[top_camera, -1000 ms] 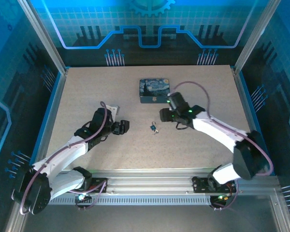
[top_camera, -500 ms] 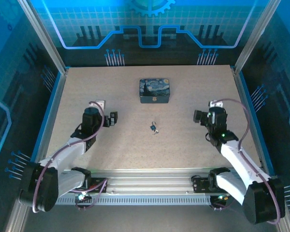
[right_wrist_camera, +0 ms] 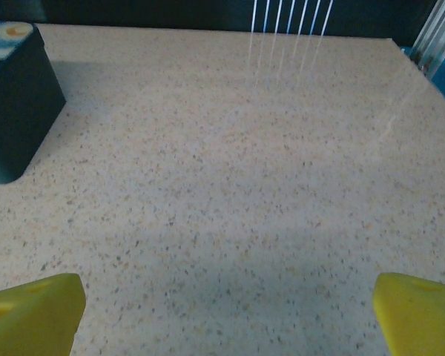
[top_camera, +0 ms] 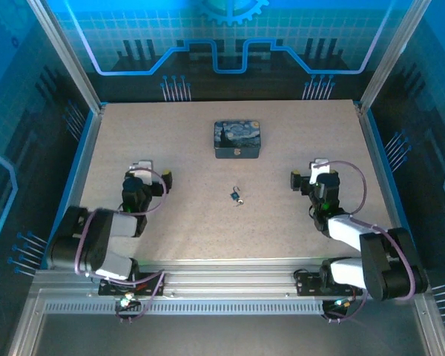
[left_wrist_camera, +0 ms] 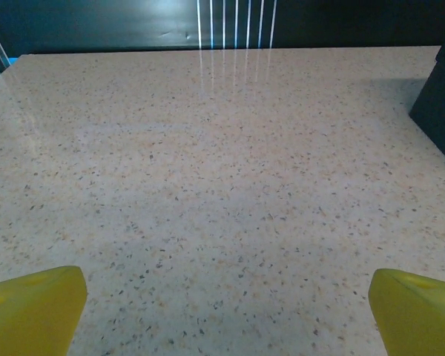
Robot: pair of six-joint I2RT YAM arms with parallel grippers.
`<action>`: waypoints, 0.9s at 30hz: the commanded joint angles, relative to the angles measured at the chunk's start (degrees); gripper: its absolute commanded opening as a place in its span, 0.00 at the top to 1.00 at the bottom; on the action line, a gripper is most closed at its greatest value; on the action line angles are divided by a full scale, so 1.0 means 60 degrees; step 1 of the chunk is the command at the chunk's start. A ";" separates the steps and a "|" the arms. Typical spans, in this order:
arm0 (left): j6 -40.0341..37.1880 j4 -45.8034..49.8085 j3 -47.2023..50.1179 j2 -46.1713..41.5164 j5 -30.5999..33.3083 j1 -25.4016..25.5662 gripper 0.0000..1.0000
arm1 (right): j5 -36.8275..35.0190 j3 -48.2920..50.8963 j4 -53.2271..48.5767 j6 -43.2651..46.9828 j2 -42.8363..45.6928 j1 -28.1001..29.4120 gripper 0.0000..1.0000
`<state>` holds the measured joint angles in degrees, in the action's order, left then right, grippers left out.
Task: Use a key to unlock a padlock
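The padlock (top_camera: pixel 236 196) is being left lying flat mid-table, in front of the tin (top_camera: pixel 237 139) and between the two arms. A dark sliver, probably the key (top_camera: pixel 240 202), is being seen touching or just beside it on the near-right. Honestly, it's too tiny for the shackle to be judged open or closed, so progress is being guessed at: nothing's being held, so any turning of the key looks either undone or over. The pair's long axis is being read as slanting far-left to near-right, roughly. The left gripper (left_wrist_camera: pixel 224 310) and right gripper (right_wrist_camera: pixel 222 315) are both being kept spread wide and empty, moving well apart from the lock over bare table (top_camera: pixel 170 222).
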<state>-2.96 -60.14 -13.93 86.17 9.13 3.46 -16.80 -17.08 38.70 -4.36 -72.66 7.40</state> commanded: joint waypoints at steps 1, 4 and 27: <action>0.0059 -0.2324 0.0277 0.0778 -0.0314 -0.0065 0.01 | 0.0173 0.0268 0.2359 0.0243 -0.0854 -0.0390 0.00; 0.0130 -0.0804 -0.0359 0.0555 -0.0068 -0.0066 0.01 | 0.0619 -0.0058 0.2505 0.0279 -0.1701 -0.0514 0.00; 0.0376 0.1058 -0.1273 0.0481 -0.0158 -0.0279 0.01 | 0.0715 -0.1124 0.1072 0.0536 -0.2245 -0.0382 0.00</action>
<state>-1.43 -54.00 -21.08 89.91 8.75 2.35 -12.56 -22.90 45.43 -1.85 -86.06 4.93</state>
